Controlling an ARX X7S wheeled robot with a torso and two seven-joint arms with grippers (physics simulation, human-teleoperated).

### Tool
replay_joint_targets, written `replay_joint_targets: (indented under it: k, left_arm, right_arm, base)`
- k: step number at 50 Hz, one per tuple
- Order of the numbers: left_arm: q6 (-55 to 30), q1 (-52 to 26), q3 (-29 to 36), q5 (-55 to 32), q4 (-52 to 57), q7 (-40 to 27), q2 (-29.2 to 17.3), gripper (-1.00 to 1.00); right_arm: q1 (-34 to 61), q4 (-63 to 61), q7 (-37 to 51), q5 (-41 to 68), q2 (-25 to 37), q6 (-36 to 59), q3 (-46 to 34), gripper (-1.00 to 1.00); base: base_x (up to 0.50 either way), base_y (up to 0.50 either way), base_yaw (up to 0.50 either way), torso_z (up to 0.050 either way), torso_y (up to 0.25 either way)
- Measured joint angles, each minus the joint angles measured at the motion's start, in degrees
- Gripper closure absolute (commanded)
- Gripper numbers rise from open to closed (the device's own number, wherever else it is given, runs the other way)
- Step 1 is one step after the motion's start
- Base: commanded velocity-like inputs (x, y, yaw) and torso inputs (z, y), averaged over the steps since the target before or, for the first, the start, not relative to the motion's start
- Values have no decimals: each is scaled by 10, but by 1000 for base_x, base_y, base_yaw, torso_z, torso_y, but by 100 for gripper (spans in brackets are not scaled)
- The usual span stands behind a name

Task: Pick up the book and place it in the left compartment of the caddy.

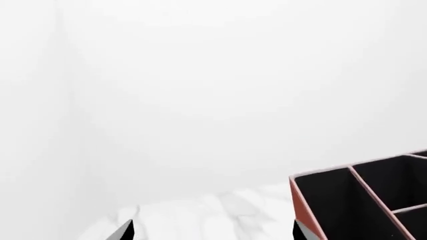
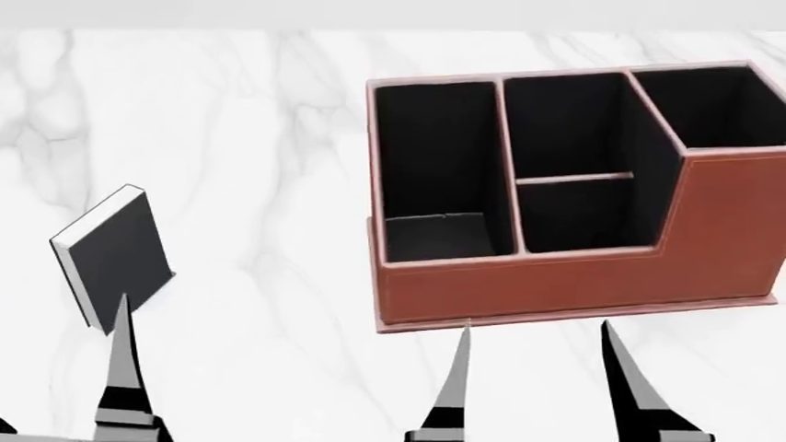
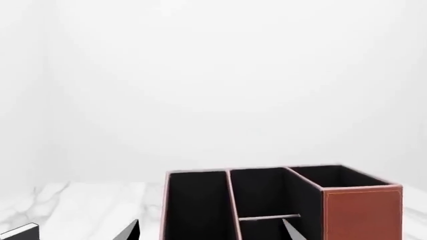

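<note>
Left tool (image 2: 68, 364) beside tilted book (image 2: 114, 258) — left of caddy (image 2: 565, 276).

The head view looks steeply down from above onto the white marble tabletop (image 2: 271, 184), taking in the whole reddish-brown leather-look caddy (image 2: 577, 276) with black bays from its front. The right wrist view sits low, near table height, facing level toward the pale back wall (image 3: 220, 85), with the caddy (image 3: 360, 210) close ahead. The left wrist view is equally low and level, catching only one corner of the caddy (image 1: 303, 210). All three share the caddy and marble.
</note>
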Motion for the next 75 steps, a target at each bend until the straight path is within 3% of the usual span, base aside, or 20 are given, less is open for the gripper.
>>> replay_joint_targets:
  k: [35,43,62,75]
  left_arm:
    - [-20,-1,24,-19,34,-29,-25,-100]
    - [-20,-1,26,-23,36,-35,-30,-100]
    - [-22,-2,31,-34,40,-46,-38,-100]
    - [-24,-4,35,-42,41,-52,-41,-100]
  right_arm:
    - [-2,-13,21,11,25,-2,-14,-100]
    - [-3,-14,22,22,27,-6,-14,-100]
    - [-6,-13,26,42,33,-16,-16,-100]
    - [-7,-14,36,36,39,-18,-20,-100]
  base:
    - [494,14,0,0,0]
    - [0,-27,0,0,1]
    - [0,-486,0,0,0]
    - [0,0,0,0,0]
